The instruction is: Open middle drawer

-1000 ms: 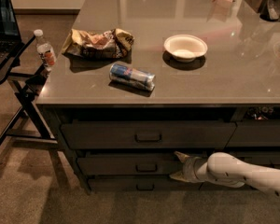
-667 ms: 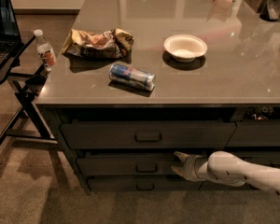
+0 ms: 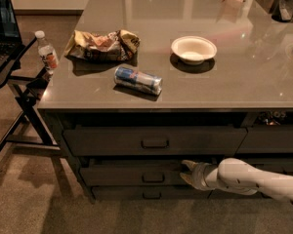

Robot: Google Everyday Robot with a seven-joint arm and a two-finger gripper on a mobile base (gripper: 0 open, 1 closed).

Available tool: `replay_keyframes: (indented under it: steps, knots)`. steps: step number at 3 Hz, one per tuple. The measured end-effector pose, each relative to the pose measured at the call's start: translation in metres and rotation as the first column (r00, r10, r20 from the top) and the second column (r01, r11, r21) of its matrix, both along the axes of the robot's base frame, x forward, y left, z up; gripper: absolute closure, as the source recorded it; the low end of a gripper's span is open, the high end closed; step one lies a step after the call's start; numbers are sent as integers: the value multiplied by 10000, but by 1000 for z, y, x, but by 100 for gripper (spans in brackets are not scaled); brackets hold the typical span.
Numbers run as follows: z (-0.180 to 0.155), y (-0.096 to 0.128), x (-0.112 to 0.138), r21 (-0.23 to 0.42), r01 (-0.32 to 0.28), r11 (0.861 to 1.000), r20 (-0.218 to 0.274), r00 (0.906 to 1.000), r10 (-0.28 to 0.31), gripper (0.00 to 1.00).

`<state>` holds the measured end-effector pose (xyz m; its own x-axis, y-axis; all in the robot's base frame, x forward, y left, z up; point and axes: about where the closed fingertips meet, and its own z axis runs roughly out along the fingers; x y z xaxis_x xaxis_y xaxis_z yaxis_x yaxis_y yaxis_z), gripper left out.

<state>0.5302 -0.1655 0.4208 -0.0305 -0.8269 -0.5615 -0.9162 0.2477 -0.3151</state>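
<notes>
The middle drawer [image 3: 132,175] is a low dark grey-brown front with a small loop handle [image 3: 153,178], under a taller drawer [image 3: 155,141] and above a slim bottom one [image 3: 151,195]. A dark gap shows along its top edge. My gripper [image 3: 185,172] reaches in from the right on a white arm [image 3: 249,177]. It sits at the middle drawer's front, just right of the handle. Its fingers are spread, one at the drawer's top edge and one near its lower edge. It holds nothing that I can see.
On the counter [image 3: 244,77] lie a can on its side [image 3: 137,80], a crumpled chip bag [image 3: 102,45] and a white bowl [image 3: 194,49]. At the left, a black stand [image 3: 19,89] carries a water bottle [image 3: 47,51] and a laptop [image 3: 2,28]. Carpet lies in front.
The gripper has stayed at the middle drawer's front. Its lower finger sits slightly higher than before.
</notes>
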Motion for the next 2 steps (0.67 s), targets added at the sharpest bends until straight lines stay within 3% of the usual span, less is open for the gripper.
replay_keyframes:
  steps: [2]
  knots:
    - [11, 0, 0, 44, 72, 10000, 73, 9999, -72, 100]
